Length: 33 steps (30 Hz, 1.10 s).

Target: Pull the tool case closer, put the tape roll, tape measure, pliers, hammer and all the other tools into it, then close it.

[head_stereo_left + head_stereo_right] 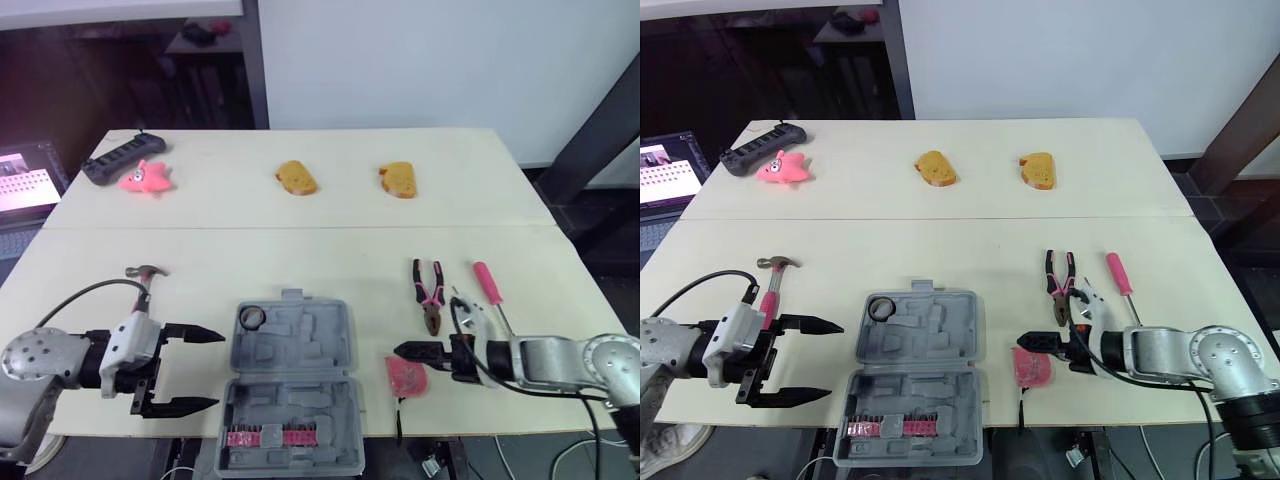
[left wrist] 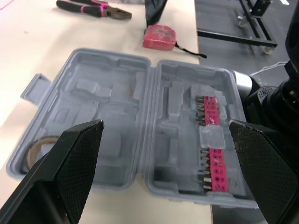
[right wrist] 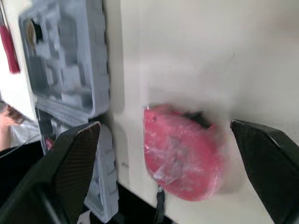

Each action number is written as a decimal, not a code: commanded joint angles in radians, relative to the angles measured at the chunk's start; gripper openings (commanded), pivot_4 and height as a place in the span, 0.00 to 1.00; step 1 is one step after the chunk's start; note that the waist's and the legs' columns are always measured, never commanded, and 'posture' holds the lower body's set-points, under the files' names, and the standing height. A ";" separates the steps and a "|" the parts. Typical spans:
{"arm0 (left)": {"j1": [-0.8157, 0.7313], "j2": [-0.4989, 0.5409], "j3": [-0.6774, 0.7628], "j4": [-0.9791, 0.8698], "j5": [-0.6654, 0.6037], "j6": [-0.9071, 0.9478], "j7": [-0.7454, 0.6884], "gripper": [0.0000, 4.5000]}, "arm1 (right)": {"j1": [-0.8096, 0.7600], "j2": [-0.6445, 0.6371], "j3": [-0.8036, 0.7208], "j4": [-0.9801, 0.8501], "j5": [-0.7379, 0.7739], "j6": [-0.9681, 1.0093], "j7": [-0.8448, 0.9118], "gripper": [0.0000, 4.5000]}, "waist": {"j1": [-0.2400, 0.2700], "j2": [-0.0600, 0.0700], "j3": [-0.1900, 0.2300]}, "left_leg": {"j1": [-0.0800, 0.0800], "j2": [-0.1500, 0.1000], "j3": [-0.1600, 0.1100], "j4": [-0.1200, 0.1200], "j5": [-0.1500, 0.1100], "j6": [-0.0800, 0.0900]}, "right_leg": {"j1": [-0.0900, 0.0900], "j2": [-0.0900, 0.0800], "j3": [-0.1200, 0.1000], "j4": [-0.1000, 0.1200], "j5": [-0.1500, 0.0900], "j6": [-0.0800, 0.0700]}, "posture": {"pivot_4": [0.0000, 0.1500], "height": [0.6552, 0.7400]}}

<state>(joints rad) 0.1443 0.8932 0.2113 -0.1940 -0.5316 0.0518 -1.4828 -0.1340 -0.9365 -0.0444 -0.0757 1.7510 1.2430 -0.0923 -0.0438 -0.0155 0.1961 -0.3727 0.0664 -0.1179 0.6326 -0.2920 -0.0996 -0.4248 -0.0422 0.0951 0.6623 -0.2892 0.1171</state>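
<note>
We are holding the right gripper (image 1: 400,351) spread wide, aiming at the pink tape measure (image 1: 405,375), which is lying on the table (image 1: 300,250) just right of the open tool case (image 1: 300,345). We are judging it rigid, compact, light, its shell maybe slick, so taking it across opposite edges looks safest. Left gripper (image 1: 218,370) is hovering beside the case, fingers likewise apart.

Head stereo pair looks forward-down over the whole pale wooden table (image 1: 300,250); both wrist cams sit low and close, sharing the open grey plastic tool case (image 2: 117,116) and pink tape measure (image 3: 182,158).
</note>
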 commanded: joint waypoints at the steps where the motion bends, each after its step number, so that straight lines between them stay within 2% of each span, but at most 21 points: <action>1: -0.007 0.013 0.004 0.003 0.006 -0.027 -0.018 1.00 | -0.033 -0.070 -0.075 -0.132 -0.050 0.035 0.195 0.99 | 0.001 0.002 0.001 | 0.000 0.000 0.000 0.000 0.000 0.000 | 0.000 0.000 0.000 0.000 0.000 0.000 | 1.00 1.00; 2: -0.007 0.014 0.004 0.005 0.007 -0.029 -0.018 1.00 | -0.043 -0.096 -0.080 -0.180 -0.114 0.030 0.276 0.99 | 0.001 0.002 0.001 | 0.000 0.000 0.000 0.000 0.000 0.000 | 0.000 0.000 0.000 0.000 0.000 0.000 | 1.00 1.00; 4: -0.003 0.014 0.005 0.006 0.008 -0.033 -0.018 1.00 | -0.036 -0.206 -0.022 -0.352 -0.384 -0.113 0.562 0.99 | 0.000 0.005 0.003 | 0.000 0.000 0.000 0.000 0.000 0.000 | 0.000 0.000 0.000 0.000 0.000 0.000 | 1.00 1.00; 6: -0.001 0.014 0.005 0.005 0.010 -0.035 -0.015 1.00 | -0.002 -0.300 0.056 -0.465 -0.642 -0.314 0.811 0.99 | 0.001 0.006 0.003 | 0.000 0.000 0.000 0.000 0.000 0.000 | -0.001 0.000 0.000 0.000 0.000 0.001 | 1.00 1.00; 7: 0.000 0.014 0.005 0.002 0.010 -0.035 -0.013 1.00 | 0.024 -0.355 0.141 -0.489 -0.829 -0.473 0.928 0.99 | 0.001 0.006 0.003 | 0.000 0.000 0.000 -0.001 0.000 0.000 | -0.001 0.000 -0.001 0.000 0.000 0.002 | 1.00 1.00; 9: 0.003 0.013 0.006 -0.008 0.007 -0.031 -0.006 1.00 | 0.056 -0.417 0.311 -0.460 -1.220 -0.817 1.087 0.99 | 0.002 0.004 0.003 | 0.000 0.000 0.000 -0.001 0.000 0.000 | -0.001 0.000 -0.001 -0.001 -0.001 0.003 | 1.00 1.00; 10: 0.003 0.012 0.006 -0.012 0.006 -0.030 -0.003 1.00 | 0.051 -0.409 0.365 -0.418 -1.337 -0.931 1.135 0.99 | 0.001 0.004 0.003 | 0.000 0.000 0.000 -0.001 0.000 0.000 | -0.001 -0.001 -0.001 -0.001 -0.001 0.003 | 1.00 1.00; 11: 0.003 0.012 0.006 -0.015 0.006 -0.028 -0.001 1.00 | 0.035 -0.378 0.391 -0.372 -1.395 -0.989 1.157 0.99 | 0.000 0.004 0.003 | -0.001 0.000 0.001 0.000 0.000 -0.001 | -0.001 -0.001 -0.001 -0.002 -0.001 0.003 | 1.00 1.00; 15: 0.021 0.010 0.010 -0.031 0.006 -0.027 0.009 1.00 | -0.021 -0.249 0.439 -0.192 -1.553 -1.172 1.204 0.99 | -0.006 0.004 0.003 | -0.001 -0.001 0.003 0.001 0.001 -0.002 | 0.000 -0.003 0.000 -0.005 0.001 0.003 | 1.00 1.00; 19: 0.037 0.008 0.015 -0.037 0.008 -0.030 0.019 1.00 | -0.054 -0.158 0.444 -0.095 -1.640 -1.225 1.209 0.99 | -0.005 0.004 0.003 | 0.000 -0.001 0.003 0.000 0.001 -0.002 | 0.000 -0.003 0.000 -0.004 0.001 0.002 | 1.00 1.00; 32: 0.046 0.012 0.025 -0.067 -0.012 -0.002 0.055 1.00 | -0.032 -0.067 0.417 -0.055 -1.726 -1.211 1.245 0.99 | -0.002 0.004 0.003 | 0.001 -0.001 0.003 0.000 0.001 -0.002 | 0.001 -0.003 0.000 -0.003 0.001 0.002 | 1.00 1.00; 33: 0.046 0.012 0.025 -0.068 -0.011 -0.002 0.054 1.00 | -0.029 -0.063 0.413 -0.061 -1.724 -1.210 1.250 0.87 | -0.003 0.004 0.003 | 0.001 -0.001 0.003 0.000 0.001 -0.002 | 0.001 -0.003 0.000 -0.003 0.001 0.002 | 1.00 1.00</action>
<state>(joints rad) 0.1901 0.8957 0.2130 -0.2369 -0.5285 0.0544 -1.4310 -0.1688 -1.0059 0.3866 -0.1237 0.0235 0.0339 1.1503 -0.0465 -0.0114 0.1993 -0.3720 0.0657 -0.1150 0.6330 -0.2913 -0.1012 -0.4233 -0.0448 0.0954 0.6591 -0.2878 0.1192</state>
